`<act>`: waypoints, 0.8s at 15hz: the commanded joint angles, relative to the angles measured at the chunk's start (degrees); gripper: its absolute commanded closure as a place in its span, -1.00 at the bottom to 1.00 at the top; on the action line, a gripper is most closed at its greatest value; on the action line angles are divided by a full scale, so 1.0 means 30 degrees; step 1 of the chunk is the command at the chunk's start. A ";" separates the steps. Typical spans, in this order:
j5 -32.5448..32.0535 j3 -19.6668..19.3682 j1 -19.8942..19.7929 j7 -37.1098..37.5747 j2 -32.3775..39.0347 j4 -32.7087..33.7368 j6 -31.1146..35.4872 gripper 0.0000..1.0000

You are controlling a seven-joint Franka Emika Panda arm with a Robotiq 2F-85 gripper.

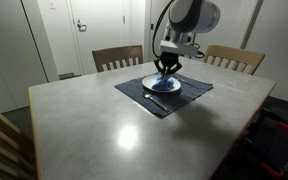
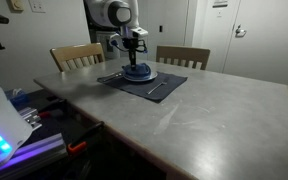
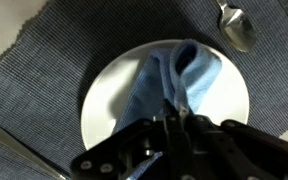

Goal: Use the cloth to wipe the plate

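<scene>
A white plate (image 3: 104, 100) lies on a dark blue placemat (image 3: 54, 40). A light blue cloth (image 3: 174, 72) lies across the plate's middle. My gripper (image 3: 174, 112) is shut on the near end of the cloth and holds it a little off the plate. In both exterior views the gripper (image 1: 166, 68) (image 2: 135, 62) stands straight down over the plate (image 1: 165, 85) (image 2: 137, 74), and the cloth shows clearly under it.
A spoon (image 3: 236, 25) lies on the placemat beside the plate, and a second utensil (image 3: 19, 150) lies at the other side. Two wooden chairs (image 1: 117, 57) (image 1: 235, 58) stand behind the grey table (image 1: 94, 130). Electronics (image 2: 4, 120) sit at one table edge.
</scene>
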 commanded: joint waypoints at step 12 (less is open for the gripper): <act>0.2011 0.1568 -0.0751 -0.1750 0.0097 -0.0686 -0.0217 0.96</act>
